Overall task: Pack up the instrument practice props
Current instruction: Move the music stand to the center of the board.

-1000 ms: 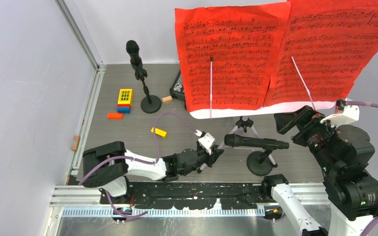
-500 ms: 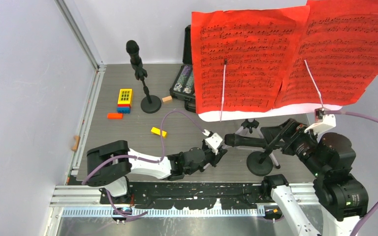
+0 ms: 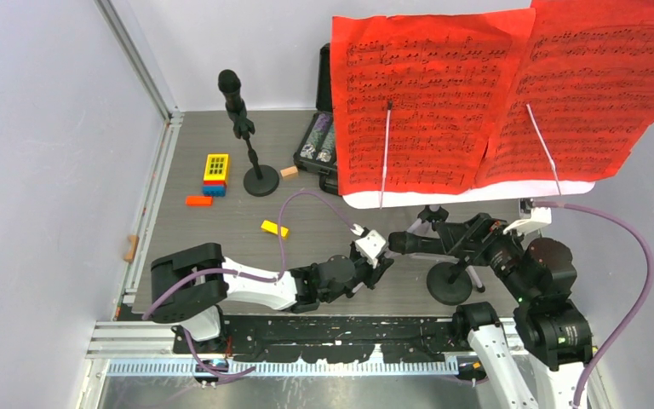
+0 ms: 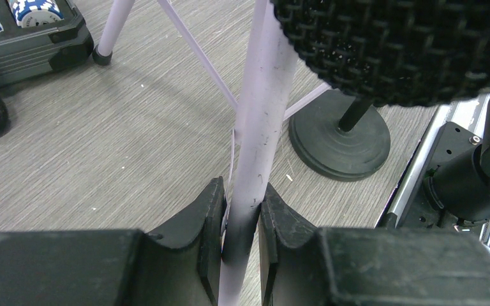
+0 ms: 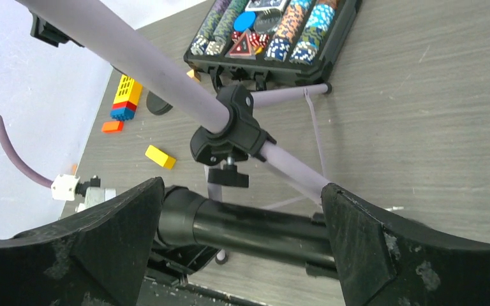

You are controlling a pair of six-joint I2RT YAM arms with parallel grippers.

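Observation:
The white music rack [image 3: 443,195] carries two red sheet-music pages [image 3: 417,102] and stands on silver tripod legs [image 4: 265,115]. My left gripper [image 4: 241,217] is shut on one leg low down, also seen from above as the left gripper [image 3: 381,256]. The near black microphone [image 3: 421,245] lies level on its round-based pole [image 3: 450,285]. My right gripper [image 5: 242,236] is open, and the microphone barrel [image 5: 255,233] runs across the gap between its fingers. A second microphone [image 3: 231,85] stands upright at the back left on its pole.
An open black case of poker chips [image 3: 319,149] sits behind the rack. Yellow and blue toy blocks [image 3: 215,173], an orange block [image 3: 197,201] and a yellow block [image 3: 274,228] lie at the left. Walls close in the left and back.
The rack with its red pages has shifted right, uncovering the poker chip case. My right gripper has come down and left onto the near microphone. The left gripper's hold on the leg is unchanged.

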